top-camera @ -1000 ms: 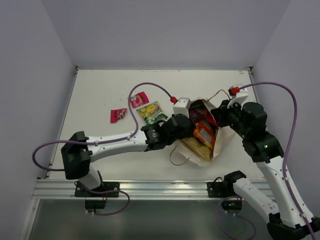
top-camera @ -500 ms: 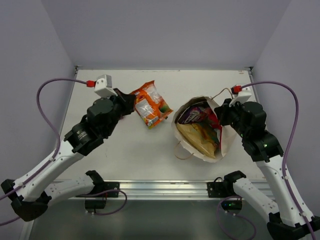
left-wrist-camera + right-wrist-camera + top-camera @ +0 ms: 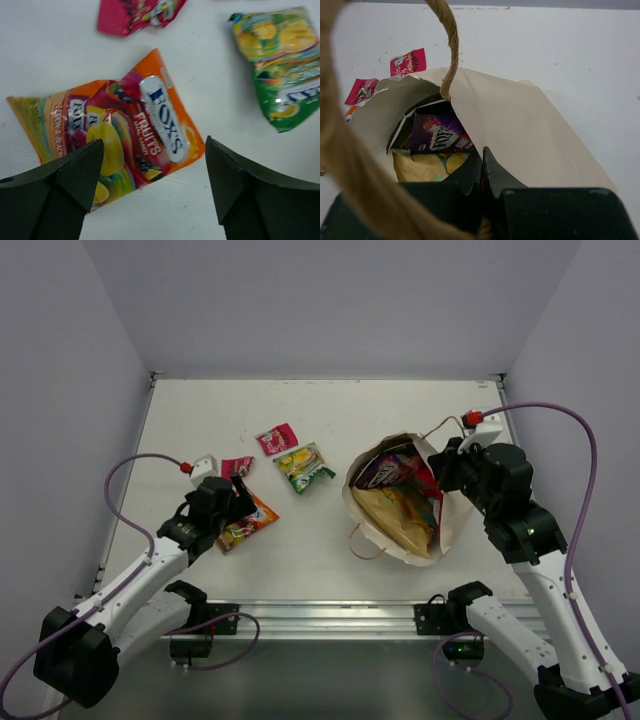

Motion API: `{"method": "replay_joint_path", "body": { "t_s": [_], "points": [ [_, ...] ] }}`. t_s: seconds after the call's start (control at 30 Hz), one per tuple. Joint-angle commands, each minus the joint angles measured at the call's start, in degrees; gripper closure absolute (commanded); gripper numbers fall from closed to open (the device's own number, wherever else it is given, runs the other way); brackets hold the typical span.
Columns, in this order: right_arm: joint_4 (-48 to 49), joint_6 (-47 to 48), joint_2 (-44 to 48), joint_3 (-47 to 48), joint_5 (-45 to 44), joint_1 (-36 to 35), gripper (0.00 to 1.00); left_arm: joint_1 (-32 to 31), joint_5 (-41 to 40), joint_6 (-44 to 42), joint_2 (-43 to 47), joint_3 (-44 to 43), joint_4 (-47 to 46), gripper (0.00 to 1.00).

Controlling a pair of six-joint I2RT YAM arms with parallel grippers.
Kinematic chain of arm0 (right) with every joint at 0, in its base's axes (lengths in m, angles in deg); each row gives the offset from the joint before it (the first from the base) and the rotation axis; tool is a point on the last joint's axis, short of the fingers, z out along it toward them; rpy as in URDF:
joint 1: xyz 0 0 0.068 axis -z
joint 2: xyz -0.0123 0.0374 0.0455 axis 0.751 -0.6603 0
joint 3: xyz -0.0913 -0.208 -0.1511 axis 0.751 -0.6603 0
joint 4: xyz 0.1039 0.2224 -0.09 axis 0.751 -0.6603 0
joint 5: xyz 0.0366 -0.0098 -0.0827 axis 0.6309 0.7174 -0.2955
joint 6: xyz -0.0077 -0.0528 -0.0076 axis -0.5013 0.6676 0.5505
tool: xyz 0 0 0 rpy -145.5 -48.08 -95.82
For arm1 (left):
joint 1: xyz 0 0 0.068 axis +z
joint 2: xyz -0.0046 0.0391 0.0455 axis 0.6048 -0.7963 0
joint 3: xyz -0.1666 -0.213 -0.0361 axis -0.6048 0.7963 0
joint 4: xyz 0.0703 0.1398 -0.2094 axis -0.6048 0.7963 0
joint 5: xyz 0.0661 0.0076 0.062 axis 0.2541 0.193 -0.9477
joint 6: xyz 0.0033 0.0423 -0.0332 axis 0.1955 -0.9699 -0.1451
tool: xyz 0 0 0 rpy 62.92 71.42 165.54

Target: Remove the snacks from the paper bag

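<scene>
The cream paper bag (image 3: 445,525) lies open on the right of the table, mouth up. My right gripper (image 3: 437,472) is shut on its far rim; the wrist view shows the bag wall (image 3: 530,120) pinched between the closed jaws of the right gripper (image 3: 482,152). Inside lie a purple packet (image 3: 437,135) and a tan pouch (image 3: 417,167). My left gripper (image 3: 152,147) stands open just above an orange-yellow packet (image 3: 125,140) that lies flat on the table. In the top view the left gripper (image 3: 240,504) is at the left, over that orange packet (image 3: 252,523).
Three more snacks lie on the table: a pink packet (image 3: 237,467), a red-pink packet (image 3: 277,438) and a green-yellow packet (image 3: 305,466). One brown cord handle (image 3: 450,35) loops across the right wrist view; another handle (image 3: 362,540) lies by the bag's near side.
The left arm came out of the bag with the orange-yellow packet, swung left, then came down nearer the front. Its jaws have opened and the packet now lies on the table. The right arm held still.
</scene>
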Motion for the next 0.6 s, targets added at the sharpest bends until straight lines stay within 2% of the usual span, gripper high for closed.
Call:
{"method": "replay_joint_path", "body": {
  "t_s": [0.0, 0.13, 0.27, 0.33, 0.37, 0.4, 0.5, 0.57],
  "points": [
    [0.7, 0.2, 0.4, 0.6, 1.4, 0.1, 1.0, 2.7, 2.0, 3.1, 2.7, 2.0, -2.8, 0.09],
    [0.7, 0.3, -0.2, 0.6, 1.4, 0.0, 0.99, 2.6, 4.3, -3.0, 3.2, -6.4, -0.8, 0.07],
    [0.9, 0.2, -0.9, 0.7, 3.5, 0.0, 0.98, 0.7, 19.3, -10.1, -2.1, -20.1, -2.3, 0.1],
    [0.9, 0.3, -1.1, 0.7, 3.8, 0.0, 0.98, -7.3, 20.9, -14.3, -6.9, -25.0, -2.7, 0.1],
    [0.8, 0.3, -1.1, 0.8, 3.8, 0.0, 0.98, -10.9, 19.2, -16.3, -8.9, -30.0, -2.3, 0.1],
    [0.7, 0.3, -1.1, 0.9, 3.7, 0.0, 0.98, -17.4, 18.1, -19.4, -12.6, -32.3, -2.1, 0.1],
    [0.4, 0.3, -1.1, 1.3, 3.6, 0.0, 0.98, -26.0, 17.3, -23.9, -17.0, -39.3, -2.3, 0.11],
    [0.0, 0.3, -1.0, 1.6, 3.6, 0.0, 0.98, -29.1, 18.1, -27.5, -19.9, -41.9, -4.8, 0.12]
  ]
}}
